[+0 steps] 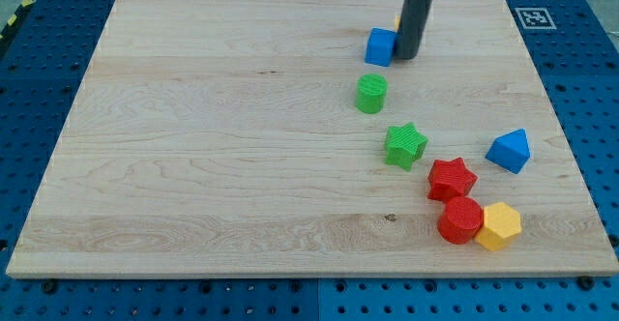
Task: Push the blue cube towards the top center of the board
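The blue cube (380,46), a small plastic block, sits near the board's top edge, a little toward the view's right of centre, and my tip (407,56) is right up against its right-hand face — touching or as good as. No jaws here to be apart or together: just a straight, smooth dark rod ending on the wood.

Here's the worry. Pressing from that side, a push runs leftward along the top edge, good for centring, but an off-centre contact could spin the cube and let it slip round the rod. Angle too far upward and it may slide off the top edge of the pale wooden board (213,166), which looks smooth and slick. There's a sliver of something orange behind the rod; can't tell what.

Below the cube stands a green ribbed cylinder (371,94), near enough to be clipped by a downward drift. Toward the bottom right corner: a green star (405,146), a red star (452,178), a red cylinder (460,219) touching a yellow hexagonal block (498,226), and a blue wedge-like block (510,151), all well clear.
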